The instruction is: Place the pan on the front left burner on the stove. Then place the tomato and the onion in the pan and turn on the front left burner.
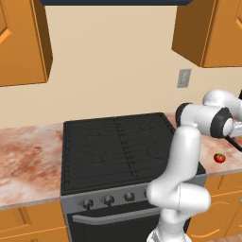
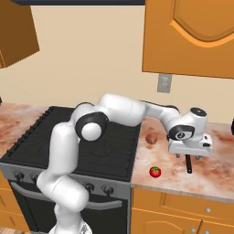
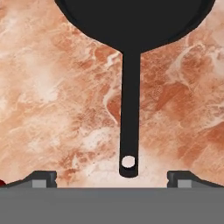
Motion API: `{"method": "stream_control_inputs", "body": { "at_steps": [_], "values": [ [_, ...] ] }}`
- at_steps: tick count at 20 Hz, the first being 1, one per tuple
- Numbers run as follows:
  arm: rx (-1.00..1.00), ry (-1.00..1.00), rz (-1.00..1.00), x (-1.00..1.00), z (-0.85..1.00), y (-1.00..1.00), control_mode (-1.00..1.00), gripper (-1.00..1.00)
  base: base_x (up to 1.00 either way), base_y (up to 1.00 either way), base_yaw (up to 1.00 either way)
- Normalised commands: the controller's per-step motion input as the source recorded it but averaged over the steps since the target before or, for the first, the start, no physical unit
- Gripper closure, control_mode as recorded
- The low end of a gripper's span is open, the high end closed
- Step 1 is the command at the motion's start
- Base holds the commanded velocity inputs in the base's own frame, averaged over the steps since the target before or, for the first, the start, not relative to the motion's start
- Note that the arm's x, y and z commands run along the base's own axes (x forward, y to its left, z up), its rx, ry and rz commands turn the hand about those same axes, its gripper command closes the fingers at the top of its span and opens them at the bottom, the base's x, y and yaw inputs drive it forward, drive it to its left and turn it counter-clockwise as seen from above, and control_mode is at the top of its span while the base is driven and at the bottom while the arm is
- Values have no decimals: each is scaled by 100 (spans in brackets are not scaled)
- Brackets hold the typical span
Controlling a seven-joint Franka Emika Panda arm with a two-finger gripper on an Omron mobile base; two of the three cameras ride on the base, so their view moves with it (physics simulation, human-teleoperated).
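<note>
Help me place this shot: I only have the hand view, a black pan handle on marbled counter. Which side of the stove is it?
Observer: Right of it. The pan lies on the counter to the right of the stove, with the open gripper above its handle.
Operator: Where are the vegetables?
Observer: Both are on that counter, between the stove and the gripper: the tomato near the front edge, the onion farther back.
Operator: Anything on the target burner?
Observer: No, the front left burner carries nothing yet.
</note>
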Motion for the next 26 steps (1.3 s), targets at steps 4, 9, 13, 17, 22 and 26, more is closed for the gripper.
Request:
{"method": "stream_control_inputs", "body": {
  "at_steps": [4,9,13,17,22,26],
  "values": [
    [0,6,3,12,-41,0,-100,-100,0,0,0],
    [0,1,0,3,-31,0,-100,-100,0,0,0],
    [0,0,0,8,-17,0,-100,-100,0,0,0],
    [0,0,0,14,-15,0,-100,-100,0,0,0],
    [0,0,0,20,-15,0,-100,-100,0,0,0],
    [0,0,0,21,-18,-1,-100,-100,0,0,0]
  ]
}}
